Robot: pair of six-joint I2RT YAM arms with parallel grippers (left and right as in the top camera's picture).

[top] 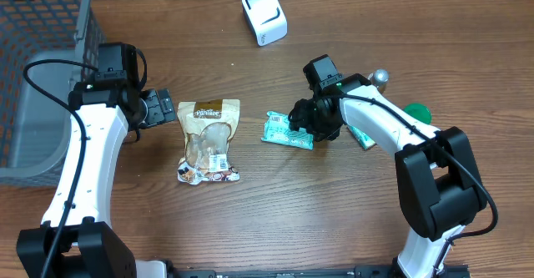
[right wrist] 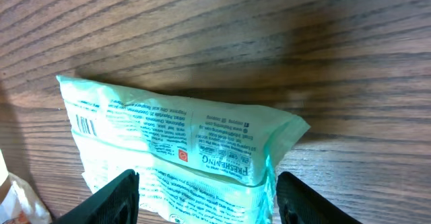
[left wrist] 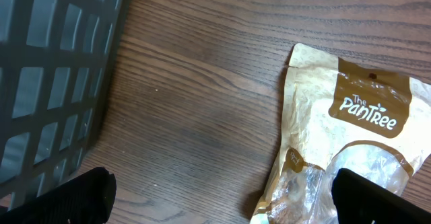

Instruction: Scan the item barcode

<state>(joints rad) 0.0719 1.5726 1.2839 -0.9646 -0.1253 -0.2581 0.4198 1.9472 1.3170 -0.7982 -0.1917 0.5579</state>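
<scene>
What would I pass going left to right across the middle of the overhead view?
Grey basket → left end effector → brown snack pouch → green packet → silver ball → green round object.

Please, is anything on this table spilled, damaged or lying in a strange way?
Nothing is spilled or torn. Only the teal packet looks puckered where the right fingers are open around it, one corner lifted. The brown pouch lies flat.
</scene>
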